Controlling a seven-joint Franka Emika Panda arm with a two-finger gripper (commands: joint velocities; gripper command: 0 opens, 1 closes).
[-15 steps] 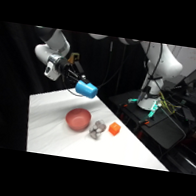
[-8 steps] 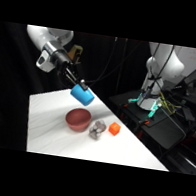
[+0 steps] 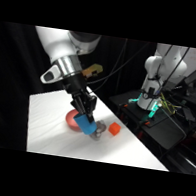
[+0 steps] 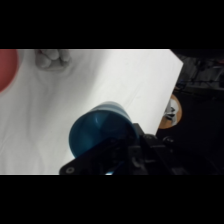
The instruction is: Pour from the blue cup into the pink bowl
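The arm (image 3: pixel 67 51) reaches down over the white tabletop (image 3: pixel 51 130) from the upper left of the side view, and its jaws (image 3: pixel 86 115) are pinching the blue cup (image 3: pixel 87 125), which hangs tilted above the tabletop, its body slanting down toward the lower right. In that view the cup overlaps the right edge of the pink bowl (image 3: pixel 72 121), which sits on the tabletop partly hidden behind the arm's black linkage; whether the cup is directly over the bowl or just beside it cannot be told from here. A small grey metallic object (image 3: pixel 99 131) lies just right of the cup, and an orange block (image 3: pixel 113 129) rests a little farther right, near the tabletop's far edge. Beyond the tabletop, the arm's white base (image 3: pixel 157 74) stands at the upper right amid dark equipment and cables. In the wrist view the cup (image 4: pixel 100 131) fills the lower middle, seen end-on as a dark blue round shape, with the black linkage closing on it from below. The bowl (image 4: pixel 7 70) shows only as a red patch at the upper left edge, well apart from the cup in this view, and the grey object (image 4: pixel 51 58) lies just beside it near the top.
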